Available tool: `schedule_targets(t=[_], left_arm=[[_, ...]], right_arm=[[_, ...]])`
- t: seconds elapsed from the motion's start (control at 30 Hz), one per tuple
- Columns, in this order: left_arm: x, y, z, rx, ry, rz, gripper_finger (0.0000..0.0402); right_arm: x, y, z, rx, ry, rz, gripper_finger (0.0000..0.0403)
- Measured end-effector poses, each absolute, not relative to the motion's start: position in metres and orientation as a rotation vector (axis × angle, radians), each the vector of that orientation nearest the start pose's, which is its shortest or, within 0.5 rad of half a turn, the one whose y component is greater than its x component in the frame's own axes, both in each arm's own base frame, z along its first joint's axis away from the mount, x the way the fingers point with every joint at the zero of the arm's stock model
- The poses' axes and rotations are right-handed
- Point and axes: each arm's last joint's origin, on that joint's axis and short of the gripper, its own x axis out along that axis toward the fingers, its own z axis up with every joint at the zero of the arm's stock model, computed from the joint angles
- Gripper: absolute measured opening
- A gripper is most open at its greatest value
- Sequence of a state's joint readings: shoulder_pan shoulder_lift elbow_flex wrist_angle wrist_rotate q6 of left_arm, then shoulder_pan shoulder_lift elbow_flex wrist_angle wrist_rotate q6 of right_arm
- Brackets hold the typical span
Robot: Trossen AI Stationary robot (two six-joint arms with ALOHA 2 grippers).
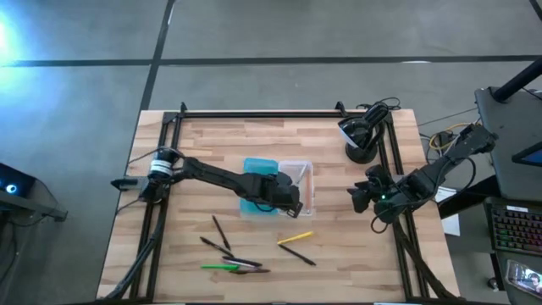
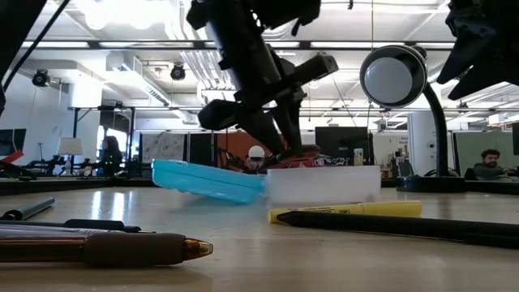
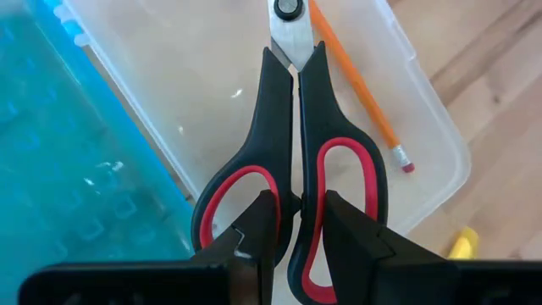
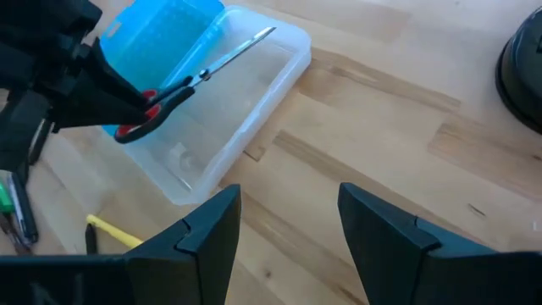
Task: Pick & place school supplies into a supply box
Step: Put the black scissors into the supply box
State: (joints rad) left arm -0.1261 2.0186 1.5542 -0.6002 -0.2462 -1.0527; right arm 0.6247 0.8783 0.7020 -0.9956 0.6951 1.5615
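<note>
Over the clear box [image 1: 298, 185] near the table's middle hang the scissors [image 3: 292, 182] — blades closed, pointing along the box, red-lined handles pinched between the left gripper's [image 3: 295, 222] fingers. An orange pencil [image 3: 356, 85] already lies inside. The teal lid [image 1: 257, 180] leans against the box's side. The left arm reaches in low from the table's left edge. The right gripper [image 4: 288, 224] waits with fingers spread near the right edge, beside a lamp [image 1: 359, 135] — pens [image 1: 233, 254] lie scattered on the table [image 1: 195, 144] in front.

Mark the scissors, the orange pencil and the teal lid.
scissors [image 3: 292, 135], left wrist view, on the black handle shanks below the pivot.
orange pencil [image 3: 356, 80], left wrist view, mid-shaft, inside the clear box.
teal lid [image 2: 207, 180], low view, on its side edge.
</note>
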Motion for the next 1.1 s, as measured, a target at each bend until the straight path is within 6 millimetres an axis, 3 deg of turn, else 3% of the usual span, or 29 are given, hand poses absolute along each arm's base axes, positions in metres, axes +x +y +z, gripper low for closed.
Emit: schedule_targets(t=[0.23, 0.47, 0.83, 1.1], left_arm=[[0.427, -0.046, 0.223, -0.752, 0.911, 0.682, 0.0061], [0.434, -0.046, 0.238, -0.800, 0.826, 0.687, 0.0061], [0.449, -0.048, 0.205, -0.802, 0.829, 0.712, 0.0061], [0.441, -0.050, 0.200, -0.716, 0.940, 0.708, 0.0068]], right_arm=[[0.123, 0.066, 0.240, 0.737, 0.612, -0.701, 0.0192], [0.122, 0.065, 0.237, 0.733, 0.612, -0.708, 0.0192], [0.119, 0.064, 0.222, 0.760, 0.638, -0.745, 0.0191], [0.119, 0.065, 0.222, 0.761, 0.648, -0.735, 0.0192]])
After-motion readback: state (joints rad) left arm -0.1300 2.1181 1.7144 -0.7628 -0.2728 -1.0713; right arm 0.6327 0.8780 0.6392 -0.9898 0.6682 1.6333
